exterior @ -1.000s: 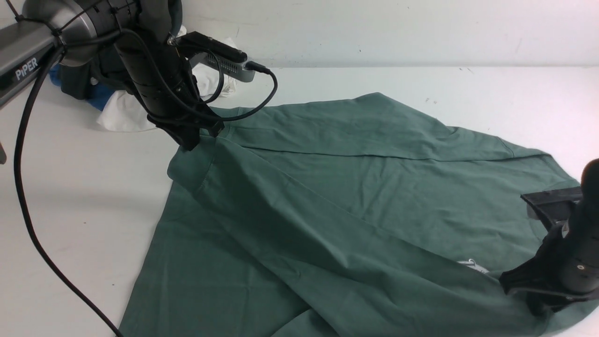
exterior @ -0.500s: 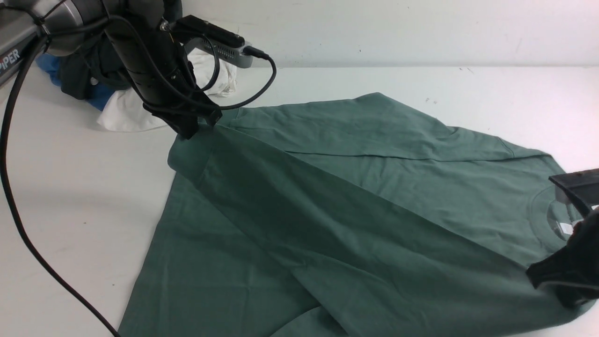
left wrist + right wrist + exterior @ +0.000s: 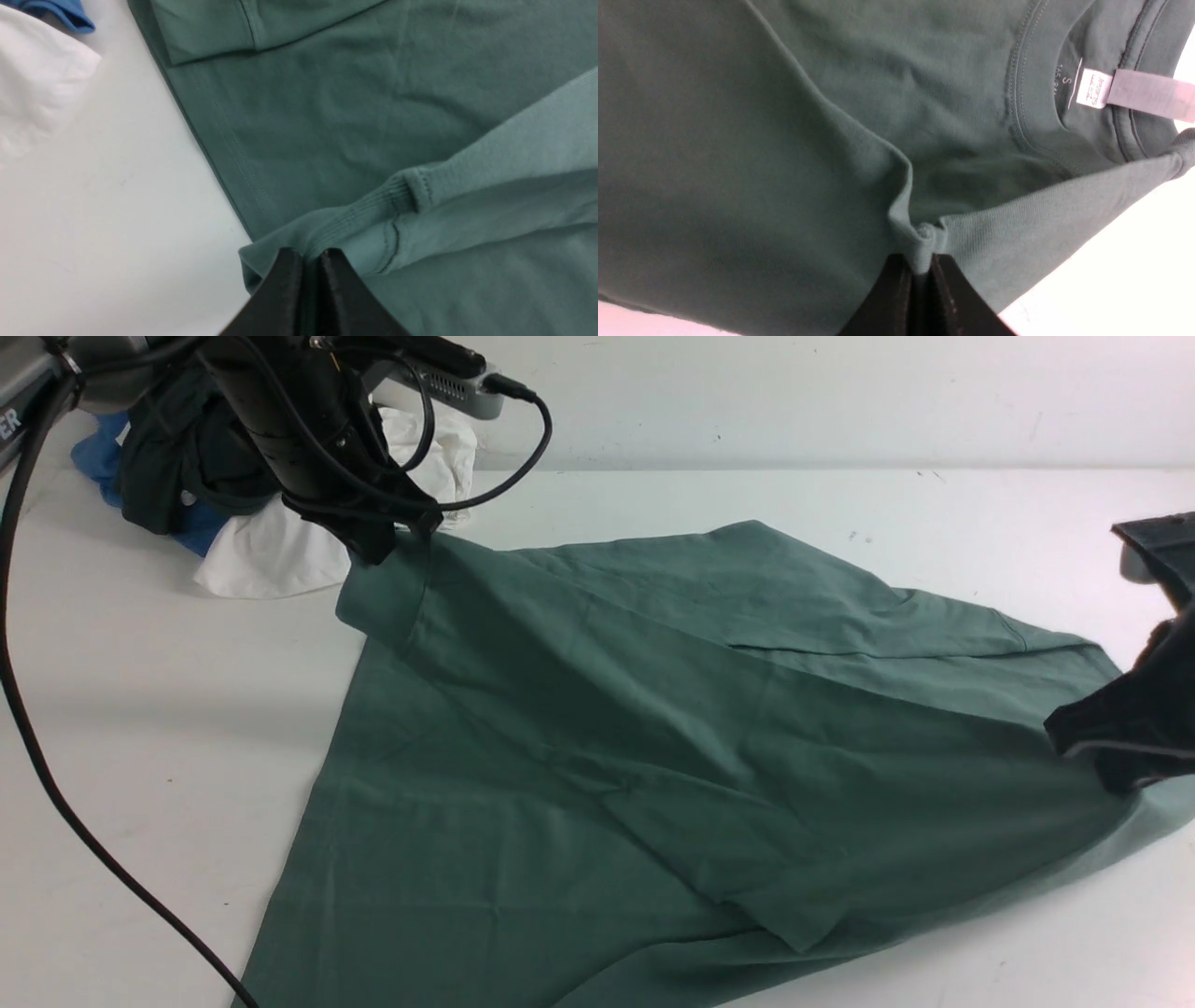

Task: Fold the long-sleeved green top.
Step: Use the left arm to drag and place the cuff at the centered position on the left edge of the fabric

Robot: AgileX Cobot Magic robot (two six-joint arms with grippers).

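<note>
We work on the white table (image 3: 168,709), with the green long-sleeved top (image 3: 579,821) spread across its middle, reaching from the far left to the near right edge. One layer of the top is raised and stretched between the two arms, running diagonally over the body that lies flat beneath it. We judge that this tension is deliberate: a taut layer comes down straight, without creases.

The left gripper (image 3: 310,259) has its jaws pressed together on a ribbed band (image 3: 369,210) of the top, at the far left end, lifted off the table. The right gripper (image 3: 919,266) has its jaws clamped on a small bunched fold of fabric near the collar (image 3: 1017,116), at the near right end. Pinching at opposite ends lets both arms carry the layer as one sheet.

A pile of other garments (image 3: 252,560) lies just beyond the left gripper, apart from the top. The neck label (image 3: 1096,88) faces up inside the collar.
</note>
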